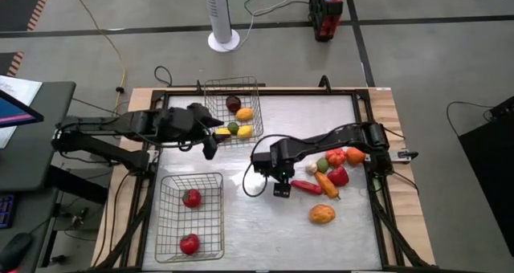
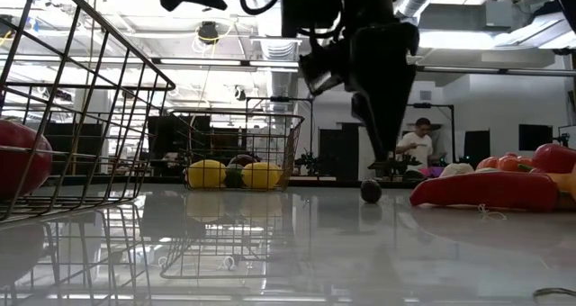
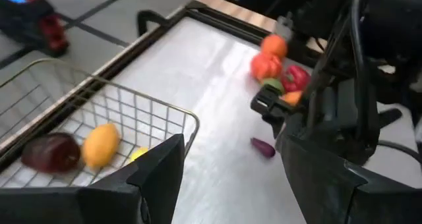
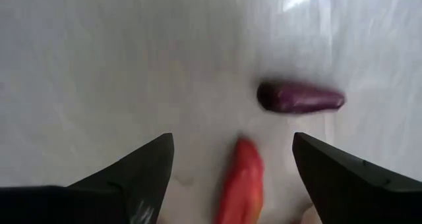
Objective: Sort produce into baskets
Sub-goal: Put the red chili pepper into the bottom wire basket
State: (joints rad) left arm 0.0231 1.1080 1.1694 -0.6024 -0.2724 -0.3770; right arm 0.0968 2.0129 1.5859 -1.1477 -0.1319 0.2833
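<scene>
My right gripper is open and points down over the table's middle. In its wrist view the fingers stand on either side of a long red pepper's tip, without touching it. A small dark purple piece lies just beyond on the table. The red pepper lies flat beside a pile of produce. My left gripper is open and empty by the far basket's near left corner. That basket holds maroon, orange, green and yellow pieces. The near basket holds two red pieces.
An orange piece lies alone toward the near right. Bare table lies between the near basket and the red pepper. A raised frame edges the table. In the low view a person sits far behind.
</scene>
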